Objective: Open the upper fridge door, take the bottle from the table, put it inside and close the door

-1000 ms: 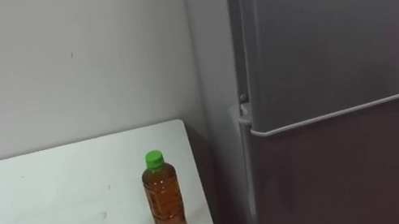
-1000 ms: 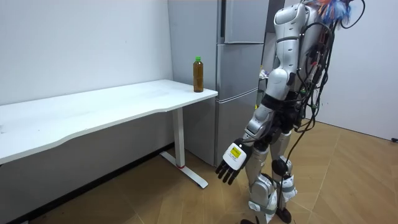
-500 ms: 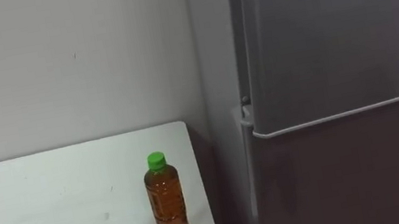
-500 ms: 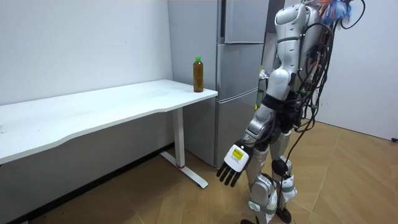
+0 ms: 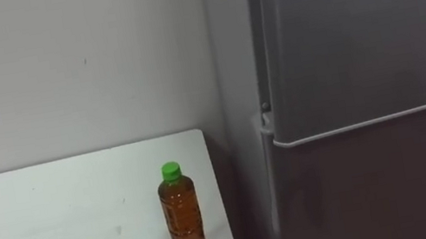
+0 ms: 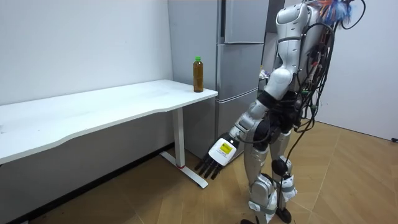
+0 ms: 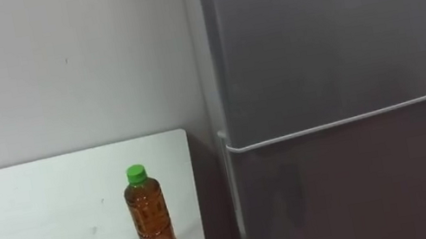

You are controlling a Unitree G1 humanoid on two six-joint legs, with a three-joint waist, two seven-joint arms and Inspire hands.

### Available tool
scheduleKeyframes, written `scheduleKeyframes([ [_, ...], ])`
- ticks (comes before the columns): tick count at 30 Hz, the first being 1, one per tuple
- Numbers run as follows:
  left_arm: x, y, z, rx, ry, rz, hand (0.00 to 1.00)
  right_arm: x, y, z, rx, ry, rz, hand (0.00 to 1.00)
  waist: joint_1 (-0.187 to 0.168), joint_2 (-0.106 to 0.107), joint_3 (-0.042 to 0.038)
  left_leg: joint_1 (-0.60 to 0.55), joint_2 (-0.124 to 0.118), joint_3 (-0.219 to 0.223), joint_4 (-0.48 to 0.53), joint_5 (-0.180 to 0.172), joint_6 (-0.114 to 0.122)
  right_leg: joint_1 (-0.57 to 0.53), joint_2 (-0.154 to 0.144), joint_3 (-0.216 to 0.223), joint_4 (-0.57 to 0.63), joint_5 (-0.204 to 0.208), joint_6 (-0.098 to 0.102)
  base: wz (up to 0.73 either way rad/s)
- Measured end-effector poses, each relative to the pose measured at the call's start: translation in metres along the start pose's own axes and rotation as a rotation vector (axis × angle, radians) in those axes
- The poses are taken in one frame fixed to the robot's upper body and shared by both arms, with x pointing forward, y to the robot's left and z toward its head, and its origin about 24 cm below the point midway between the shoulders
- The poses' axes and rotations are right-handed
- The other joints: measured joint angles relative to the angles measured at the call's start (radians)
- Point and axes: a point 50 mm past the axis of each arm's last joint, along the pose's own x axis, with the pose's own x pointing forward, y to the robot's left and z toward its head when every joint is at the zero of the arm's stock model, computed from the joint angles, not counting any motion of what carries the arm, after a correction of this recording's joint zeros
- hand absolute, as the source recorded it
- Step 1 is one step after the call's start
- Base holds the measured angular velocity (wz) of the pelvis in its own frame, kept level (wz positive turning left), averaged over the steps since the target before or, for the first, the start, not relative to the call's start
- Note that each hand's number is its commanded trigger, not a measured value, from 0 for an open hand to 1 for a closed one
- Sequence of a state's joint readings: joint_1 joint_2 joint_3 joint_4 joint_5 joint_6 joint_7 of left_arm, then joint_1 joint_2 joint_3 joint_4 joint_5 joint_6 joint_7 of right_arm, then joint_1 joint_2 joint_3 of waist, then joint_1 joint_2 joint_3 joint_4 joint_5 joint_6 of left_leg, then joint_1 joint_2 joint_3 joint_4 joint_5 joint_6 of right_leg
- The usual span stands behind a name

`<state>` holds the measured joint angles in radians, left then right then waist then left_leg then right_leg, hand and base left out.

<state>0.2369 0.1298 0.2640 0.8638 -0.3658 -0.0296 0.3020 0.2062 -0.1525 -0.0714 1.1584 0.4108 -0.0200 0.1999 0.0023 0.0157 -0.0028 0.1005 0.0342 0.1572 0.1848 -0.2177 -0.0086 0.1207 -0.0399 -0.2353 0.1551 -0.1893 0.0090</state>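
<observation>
Your left hand [image 6: 217,153] swung forward from beside the leg, low toward the fridge [image 5: 364,31], fingers straight and holding nothing. The bottle [image 5: 184,226] stood upright and untouched at the table [image 5: 39,229] corner nearest the fridge, whose 3 doors were closed. I'd judge the reach had only begun.

You will find nothing legible here: no words, numbers or signs can be read on the bottle [image 5: 185,227] or fridge [image 5: 357,41].
</observation>
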Motion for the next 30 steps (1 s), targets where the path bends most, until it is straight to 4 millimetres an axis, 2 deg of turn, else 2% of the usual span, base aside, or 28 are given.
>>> scheduleKeyframes([
  [3, 0.000, -0.005, 0.018, -0.077, -0.070, 0.002, 0.00, 0.000, -0.001, 0.001, -0.001, -0.004, -0.006, 0.00, 0.000, 0.009, 0.0008, 0.014, -0.001, 0.001, -0.004, 0.000, 0.000, 0.010, -0.001, -0.001, -0.002, -0.001, 0.001, 0.00],
  [7, -0.007, -0.013, 0.054, -0.195, -0.207, -0.013, 0.00, -0.001, -0.005, 0.001, -0.012, -0.009, -0.030, 0.00, 0.002, 0.016, 0.0034, 0.012, 0.000, 0.003, -0.006, 0.000, 0.000, 0.005, -0.001, -0.003, 0.000, -0.001, 0.000, -0.01],
  [9, -0.012, -0.015, 0.070, -0.225, -0.281, -0.018, 0.00, -0.001, -0.004, 0.006, -0.038, -0.031, -0.030, 0.00, 0.001, 0.019, 0.0028, 0.006, 0.000, 0.003, -0.005, 0.000, 0.000, -0.001, -0.002, -0.007, 0.007, -0.002, 0.000, 0.00],
  [11, -0.020, -0.019, 0.095, -0.268, -0.391, -0.043, 0.00, -0.002, -0.005, 0.007, -0.060, -0.040, -0.036, 0.00, 0.003, 0.021, 0.0012, 0.000, -0.001, 0.002, -0.001, 0.000, 0.000, -0.008, -0.005, -0.013, 0.017, -0.005, -0.001, 0.04],
  [12, -0.022, -0.020, 0.100, -0.275, -0.413, -0.049, 0.00, -0.002, -0.005, 0.007, -0.060, -0.040, -0.038, 0.00, 0.003, 0.020, 0.0014, 0.000, -0.001, 0.003, -0.001, 0.000, 0.000, -0.010, -0.005, -0.013, 0.017, -0.005, -0.001, 0.00],
  [13, -0.025, -0.020, 0.108, -0.288, -0.448, -0.058, 0.00, -0.002, -0.005, 0.007, -0.056, -0.043, -0.040, 0.00, 0.004, 0.016, -0.0019, 0.001, 0.000, 0.003, 0.001, 0.000, 0.000, -0.010, -0.004, -0.011, 0.017, -0.005, -0.001, 0.00],
  [14, -0.030, -0.021, 0.116, -0.305, -0.482, -0.064, 0.00, -0.002, -0.006, 0.006, -0.049, -0.044, -0.042, 0.00, 0.004, 0.020, -0.0005, 0.002, 0.000, 0.002, 0.001, 0.000, 0.000, -0.010, -0.004, -0.009, 0.017, -0.005, -0.001, 0.00],
  [17, -0.043, -0.024, 0.138, -0.352, -0.577, -0.096, 0.00, -0.003, -0.004, 0.005, -0.045, -0.057, -0.042, 0.00, 0.004, 0.017, -0.0033, 0.000, -0.001, -0.001, 0.003, 0.000, 0.000, -0.008, -0.004, -0.010, 0.015, -0.005, -0.001, 0.01],
  [20, -0.055, -0.025, 0.155, -0.400, -0.652, -0.123, 0.00, -0.003, -0.004, 0.003, -0.040, -0.052, -0.043, 0.00, -0.002, 0.016, 0.0029, 0.006, -0.002, -0.003, 0.003, 0.000, 0.000, -0.002, -0.006, -0.011, 0.015, -0.007, 0.001, 0.00],
  [26, -0.088, -0.023, 0.190, -0.486, -0.832, -0.188, 0.00, -0.002, -0.003, 0.002, -0.025, -0.056, -0.043, 0.00, 0.000, 0.014, 0.0024, 0.009, -0.005, -0.006, 0.000, 0.000, 0.000, -0.001, -0.008, -0.011, 0.014, -0.009, 0.002, 0.01],
  [30, -0.105, -0.018, 0.205, -0.532, -0.924, -0.213, 0.00, -0.002, -0.002, 0.002, -0.031, -0.055, -0.043, 0.00, 0.001, 0.016, 0.0005, 0.009, -0.006, -0.007, 0.000, 0.000, 0.000, 0.000, -0.008, -0.013, 0.014, -0.009, 0.002, 0.00],
])
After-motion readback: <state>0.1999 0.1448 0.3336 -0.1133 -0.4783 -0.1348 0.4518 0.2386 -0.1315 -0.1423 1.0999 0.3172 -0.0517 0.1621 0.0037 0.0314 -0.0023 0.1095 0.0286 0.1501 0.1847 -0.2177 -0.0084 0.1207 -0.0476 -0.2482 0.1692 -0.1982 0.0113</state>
